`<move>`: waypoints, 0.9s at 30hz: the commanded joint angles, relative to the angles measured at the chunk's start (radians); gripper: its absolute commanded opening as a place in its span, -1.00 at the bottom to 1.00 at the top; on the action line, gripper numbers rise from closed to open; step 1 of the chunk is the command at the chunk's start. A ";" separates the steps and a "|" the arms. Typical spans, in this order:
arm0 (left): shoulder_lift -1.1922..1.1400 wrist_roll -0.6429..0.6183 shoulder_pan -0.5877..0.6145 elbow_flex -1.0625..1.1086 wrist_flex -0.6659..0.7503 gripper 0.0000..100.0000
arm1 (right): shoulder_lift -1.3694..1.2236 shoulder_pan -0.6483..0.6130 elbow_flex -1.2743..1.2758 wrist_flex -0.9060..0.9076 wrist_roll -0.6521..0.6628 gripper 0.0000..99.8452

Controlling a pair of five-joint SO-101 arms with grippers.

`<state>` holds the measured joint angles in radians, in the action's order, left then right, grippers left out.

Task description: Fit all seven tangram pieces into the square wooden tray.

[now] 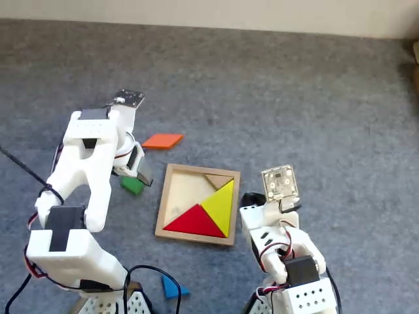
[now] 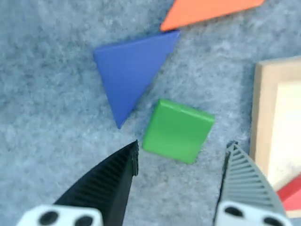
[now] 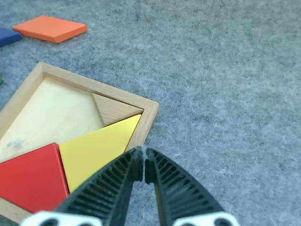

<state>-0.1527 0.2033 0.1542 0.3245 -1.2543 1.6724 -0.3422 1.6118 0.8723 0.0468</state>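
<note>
Beside the tray point(image 1: 163, 199), the left claw point(image 2: 183, 146) hung spread, empty, over the green square point(image 2: 178, 131); the right claw point(image 3: 143, 153), pinched together, flanked the opposite rim.

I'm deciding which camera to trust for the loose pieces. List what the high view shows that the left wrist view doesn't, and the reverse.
High view, not left wrist view: the yellow triangle and small wooden triangle in the tray, and a small blue triangle lying apart from the rest.
Left wrist view, not high view: a large blue triangle beside the green square.
Both: green square, orange piece, tray, red triangle.
</note>
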 commanded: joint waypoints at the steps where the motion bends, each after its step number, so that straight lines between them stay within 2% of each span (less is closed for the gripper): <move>1: -0.041 0.018 0.008 -0.053 0.028 -0.43 | 0.013 0.016 -0.012 -0.025 -0.003 -0.95; 5: -0.183 0.018 0.004 -0.139 0.041 -0.43 | 0.013 0.016 -0.012 -0.025 -0.003 -0.95; 8: -0.271 0.018 0.005 -0.248 -0.026 -0.43 | 0.013 0.016 -0.012 -0.025 -0.003 -0.95; 14: -0.380 0.018 -0.019 -0.371 -0.124 -0.68 | 0.013 0.019 -0.013 -0.025 -0.003 -0.95; 20: -0.360 0.018 -0.051 -0.400 -0.180 -0.79 | 0.013 0.140 -0.021 -0.027 -0.003 -0.95; 27: -0.209 0.015 -0.163 -0.394 -0.282 -0.79 | 0.013 0.148 -0.021 -0.027 -0.005 -0.95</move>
<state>-0.4703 0.2125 0.0637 -0.0376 -1.4876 1.6724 -0.2133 1.6118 0.8723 0.0468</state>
